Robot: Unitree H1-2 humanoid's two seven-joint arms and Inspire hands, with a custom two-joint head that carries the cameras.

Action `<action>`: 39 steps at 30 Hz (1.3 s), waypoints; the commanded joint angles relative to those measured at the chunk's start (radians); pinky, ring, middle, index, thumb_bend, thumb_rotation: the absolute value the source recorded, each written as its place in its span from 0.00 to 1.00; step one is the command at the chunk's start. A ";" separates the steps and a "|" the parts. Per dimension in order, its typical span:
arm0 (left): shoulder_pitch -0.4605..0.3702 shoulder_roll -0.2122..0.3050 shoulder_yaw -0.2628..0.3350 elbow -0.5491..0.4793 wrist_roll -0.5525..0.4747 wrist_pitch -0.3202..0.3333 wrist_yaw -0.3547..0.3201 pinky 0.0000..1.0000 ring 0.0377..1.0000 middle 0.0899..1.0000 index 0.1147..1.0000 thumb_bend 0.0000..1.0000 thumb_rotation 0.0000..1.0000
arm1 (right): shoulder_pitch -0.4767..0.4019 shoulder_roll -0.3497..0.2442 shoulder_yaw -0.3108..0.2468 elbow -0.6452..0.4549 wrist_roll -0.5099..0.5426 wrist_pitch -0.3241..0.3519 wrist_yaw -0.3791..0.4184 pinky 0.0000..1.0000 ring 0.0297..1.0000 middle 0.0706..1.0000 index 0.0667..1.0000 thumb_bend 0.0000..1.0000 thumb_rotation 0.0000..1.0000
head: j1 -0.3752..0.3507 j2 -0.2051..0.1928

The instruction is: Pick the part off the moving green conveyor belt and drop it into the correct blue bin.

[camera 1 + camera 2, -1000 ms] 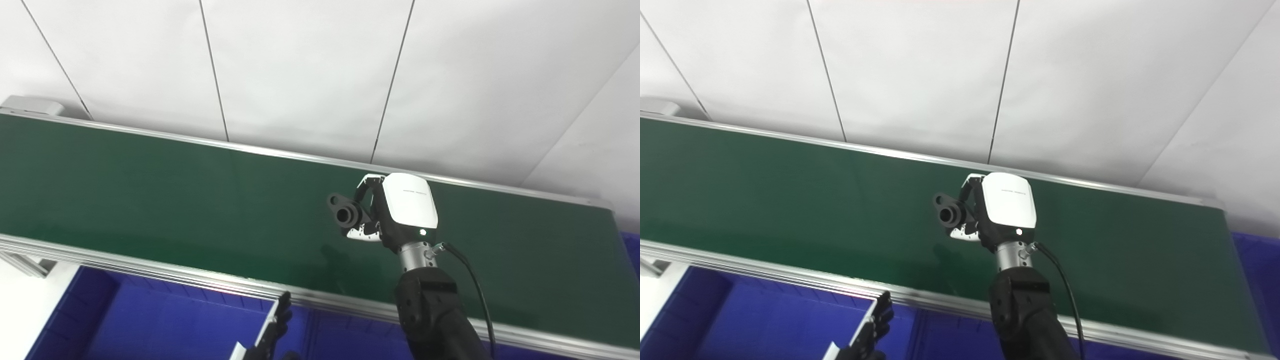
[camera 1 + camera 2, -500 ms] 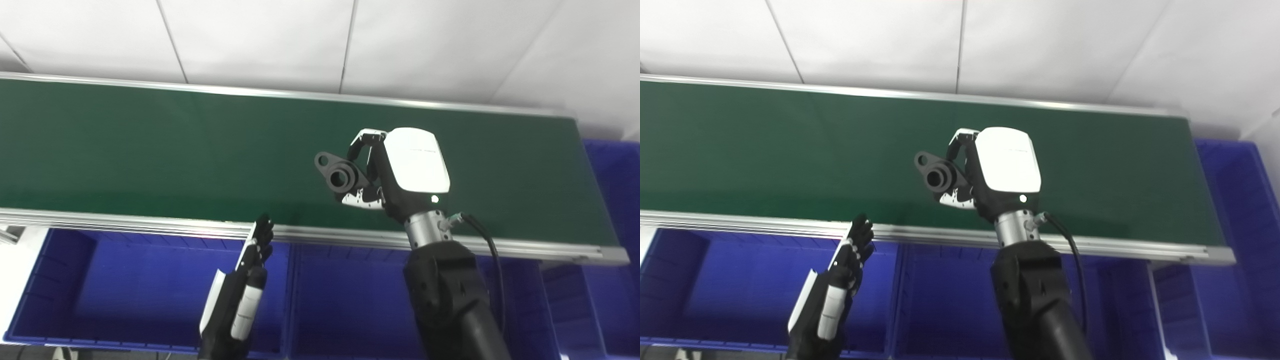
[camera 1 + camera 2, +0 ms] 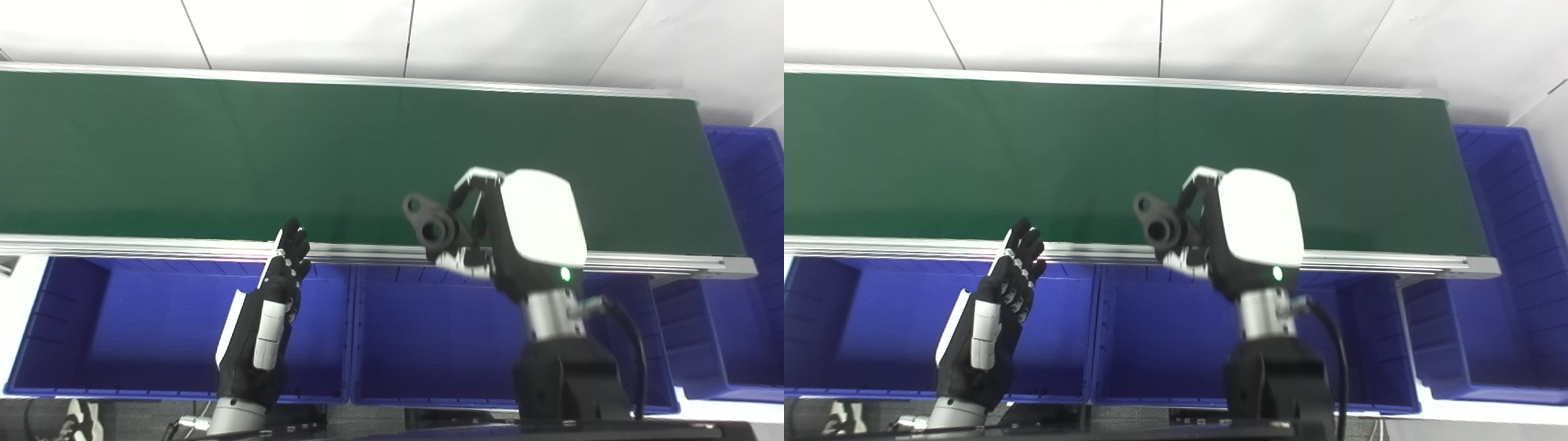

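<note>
One black part (image 3: 430,222) sits pinched in right hand (image 3: 520,233).

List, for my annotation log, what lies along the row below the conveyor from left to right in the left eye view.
Left blue bin → left hand → middle blue bin → right hand holding the black part → right blue bin.

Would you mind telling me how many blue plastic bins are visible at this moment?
3: one blue plastic bin below the belt's left part, one beneath its middle, one at the belt's right end. Others may lie outside the frame.
</note>
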 commanded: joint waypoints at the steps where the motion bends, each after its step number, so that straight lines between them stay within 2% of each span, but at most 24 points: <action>1: 0.003 -0.002 -0.004 -0.032 -0.003 -0.008 -0.011 1.00 1.00 1.00 1.00 0.68 0.97 | 0.051 0.029 0.013 -0.039 0.038 -0.066 -0.027 0.11 0.15 0.22 0.45 0.51 0.14 | 0.006 -0.003; 6: 0.007 -0.002 -0.009 -0.017 0.004 -0.026 -0.011 1.00 1.00 1.00 1.00 0.67 0.97 | 0.135 -0.009 -0.016 -0.004 0.070 -0.095 -0.070 0.12 0.16 0.23 0.45 0.51 0.15 | 0.021 -0.015; 11: 0.011 -0.008 -0.018 -0.005 0.021 -0.043 -0.006 1.00 1.00 1.00 1.00 0.67 0.98 | 0.197 -0.054 -0.044 0.095 0.104 -0.121 -0.155 0.13 0.17 0.24 0.44 0.51 0.15 | 0.027 -0.020; 18: 0.023 -0.021 -0.031 -0.009 0.029 -0.043 0.002 1.00 1.00 1.00 1.00 0.68 0.98 | 0.146 -0.085 -0.075 0.304 0.148 -0.110 -0.225 0.12 0.16 0.21 0.44 0.51 0.14 | 0.037 -0.018; 22: 0.026 -0.027 -0.033 -0.010 0.032 -0.043 0.003 1.00 1.00 1.00 1.00 0.67 0.97 | 0.111 -0.099 -0.077 0.380 0.151 -0.103 -0.271 0.12 0.16 0.22 0.44 0.51 0.15 | 0.040 -0.020; 29: 0.027 -0.025 -0.034 -0.009 0.038 -0.044 0.001 1.00 1.00 1.00 1.00 0.66 0.96 | 0.070 -0.116 -0.074 0.484 0.145 -0.086 -0.347 0.16 0.21 0.32 0.45 0.51 0.17 | 0.048 -0.022; 30: 0.027 -0.025 -0.035 -0.011 0.040 -0.042 0.001 1.00 1.00 1.00 1.00 0.66 0.96 | 0.068 -0.118 -0.073 0.488 0.146 -0.086 -0.355 0.17 0.23 0.36 0.46 0.51 0.17 | 0.051 -0.023; 31: 0.027 -0.025 -0.036 -0.012 0.039 -0.041 0.000 1.00 1.00 1.00 1.00 0.65 0.96 | 0.069 -0.121 -0.073 0.489 0.148 -0.086 -0.356 0.19 0.26 0.41 0.49 0.57 0.22 | 0.051 -0.023; 32: 0.027 -0.024 -0.037 -0.013 0.039 -0.041 -0.001 1.00 1.00 1.00 1.00 0.64 0.96 | 0.069 -0.123 -0.073 0.488 0.151 -0.085 -0.356 0.26 0.36 0.50 0.59 0.73 0.38 | 0.055 -0.022; 33: 0.026 -0.023 -0.038 -0.013 0.040 -0.041 -0.002 1.00 1.00 1.00 1.00 0.64 0.96 | 0.071 -0.124 -0.072 0.479 0.135 -0.071 -0.315 0.26 0.36 0.50 0.60 0.74 0.39 | 0.057 -0.022; 34: 0.026 -0.022 -0.038 -0.014 0.042 -0.040 -0.002 1.00 1.00 1.00 1.00 0.64 0.96 | 0.072 -0.124 -0.071 0.472 0.123 -0.061 -0.285 0.37 0.47 0.59 0.68 0.83 0.51 | 0.057 -0.022; 35: 0.026 -0.021 -0.038 -0.014 0.043 -0.040 -0.001 1.00 1.00 1.00 1.00 0.63 0.97 | 0.074 -0.122 -0.071 0.464 0.108 -0.050 -0.249 0.43 0.54 0.64 0.72 0.88 0.59 | 0.057 -0.024; 37: 0.027 -0.020 -0.038 -0.014 0.046 -0.039 -0.001 1.00 1.00 1.00 1.00 0.63 0.97 | 0.080 -0.119 -0.073 0.451 0.093 -0.039 -0.198 0.58 0.68 0.75 0.80 0.97 0.69 | 0.058 -0.024; 39: 0.027 -0.020 -0.038 -0.013 0.047 -0.040 -0.001 1.00 1.00 1.00 1.00 0.63 0.96 | 0.085 -0.114 -0.075 0.435 0.088 -0.031 -0.156 0.76 0.82 0.87 0.88 1.00 0.76 | 0.058 -0.024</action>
